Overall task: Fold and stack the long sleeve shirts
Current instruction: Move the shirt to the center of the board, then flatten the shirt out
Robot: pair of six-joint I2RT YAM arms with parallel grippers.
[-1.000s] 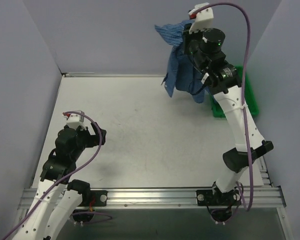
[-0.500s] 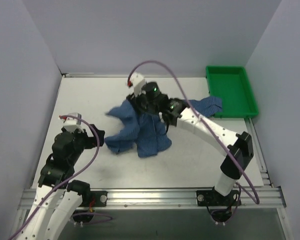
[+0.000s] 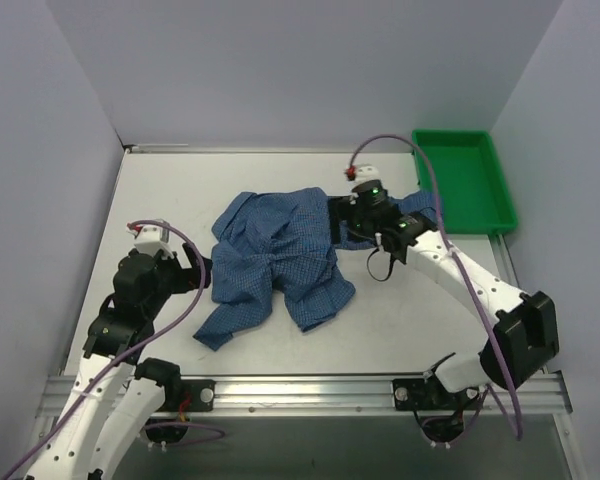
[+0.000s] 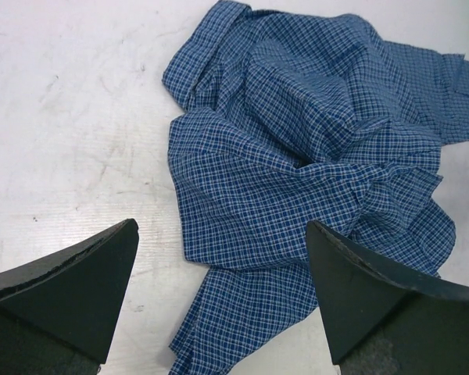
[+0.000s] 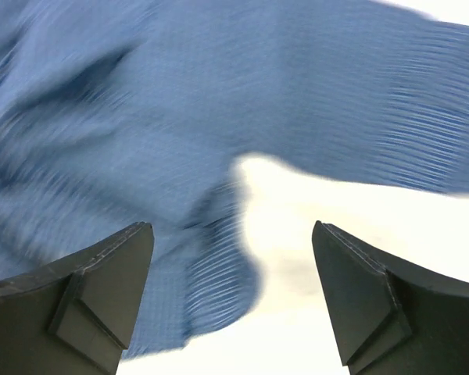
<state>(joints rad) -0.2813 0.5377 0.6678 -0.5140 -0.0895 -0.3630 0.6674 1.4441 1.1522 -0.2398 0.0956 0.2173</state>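
One long sleeve shirt (image 3: 280, 255), blue fine-checked cloth, lies crumpled in the middle of the table. A sleeve trails toward the front left. My left gripper (image 3: 195, 272) stands open just left of the cloth. In the left wrist view the shirt (image 4: 313, 156) fills the space ahead of the left gripper (image 4: 222, 226), and the lower folds lie on the table well below its open fingers. My right gripper (image 3: 338, 222) hovers at the shirt's right edge. In the right wrist view the right gripper (image 5: 233, 226) is open, with the shirt (image 5: 180, 101) blurred beneath it and nothing gripped.
A green tray (image 3: 500, 195) stands at the back right corner, close behind the right arm. Pale walls close in the table at the left, back and right. A metal rail (image 3: 300, 392) runs along the near edge by the arm bases.
The right gripper swung the shirt down from high at the back right onto the table's middle, opened and let it go. The shirt spread out. The left arm barely shifted.
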